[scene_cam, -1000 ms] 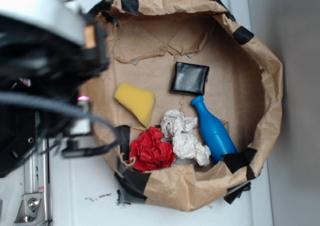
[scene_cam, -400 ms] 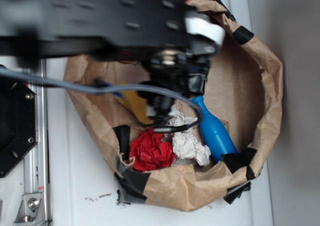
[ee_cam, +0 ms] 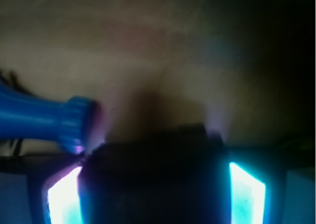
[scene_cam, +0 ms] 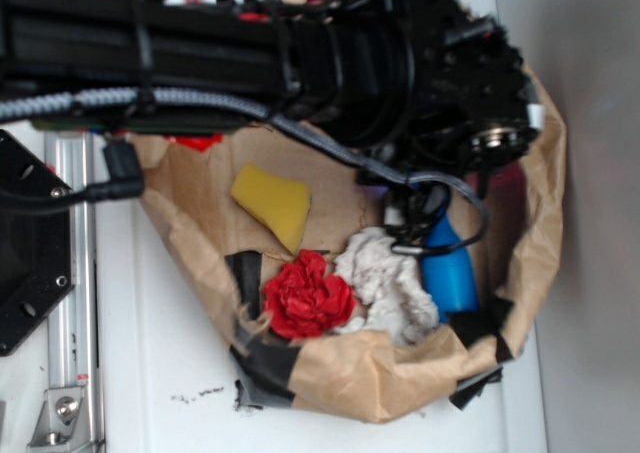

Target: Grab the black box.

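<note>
Close to the wrist camera, a dark, glossy, flat black box [ee_cam: 155, 177] fills the lower middle of the view, flanked at 8 and 4 o'clock by two glowing bright panels (probably the gripper's [ee_cam: 155, 184] inner faces, though the blur leaves that unsure). Whether the gripper is clenched on the box or released cannot be told. At 9 o'clock, the mouth of a blue plastic bottle [ee_cam: 47, 120] sits just beside the box's corner, over creased brown paper [ee_cam: 163, 51].

In the overhead view, the black robot arm [scene_cam: 300, 53] stretches across the 12 o'clock edge of a brown paper bag nest [scene_cam: 370, 373] on the white table [scene_cam: 150, 373], hiding the box. Inside lie a yellow wedge-shaped sponge [scene_cam: 272, 203], a red crumpled paper ball [scene_cam: 305, 298], white crumpled paper [scene_cam: 385, 288] and the bottle [scene_cam: 450, 278].
</note>
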Action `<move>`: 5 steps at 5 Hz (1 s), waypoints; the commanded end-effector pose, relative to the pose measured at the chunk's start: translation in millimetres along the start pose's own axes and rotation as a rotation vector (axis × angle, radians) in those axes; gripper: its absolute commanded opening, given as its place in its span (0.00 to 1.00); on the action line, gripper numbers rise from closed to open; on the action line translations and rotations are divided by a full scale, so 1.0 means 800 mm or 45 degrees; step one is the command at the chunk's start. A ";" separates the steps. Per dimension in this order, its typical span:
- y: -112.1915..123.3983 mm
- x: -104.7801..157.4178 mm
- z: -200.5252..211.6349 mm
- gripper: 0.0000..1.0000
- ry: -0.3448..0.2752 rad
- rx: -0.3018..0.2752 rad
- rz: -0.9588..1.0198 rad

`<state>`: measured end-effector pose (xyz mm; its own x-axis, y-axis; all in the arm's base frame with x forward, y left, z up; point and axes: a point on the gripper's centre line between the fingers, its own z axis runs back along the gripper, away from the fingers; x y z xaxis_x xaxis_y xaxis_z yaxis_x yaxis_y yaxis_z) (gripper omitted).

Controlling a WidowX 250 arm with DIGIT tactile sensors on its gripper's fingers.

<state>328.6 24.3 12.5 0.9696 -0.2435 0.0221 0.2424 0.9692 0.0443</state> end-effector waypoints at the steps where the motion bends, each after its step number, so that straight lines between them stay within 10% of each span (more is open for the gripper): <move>1: -0.052 -0.021 -0.022 0.00 0.038 -0.029 -0.077; 4: -0.043 -0.086 0.159 0.00 -0.267 -0.019 0.165; 5: -0.026 -0.083 0.220 0.00 -0.249 -0.080 0.208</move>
<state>251.7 13.2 178.0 0.9814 -0.0953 0.1668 0.1049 0.9932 -0.0496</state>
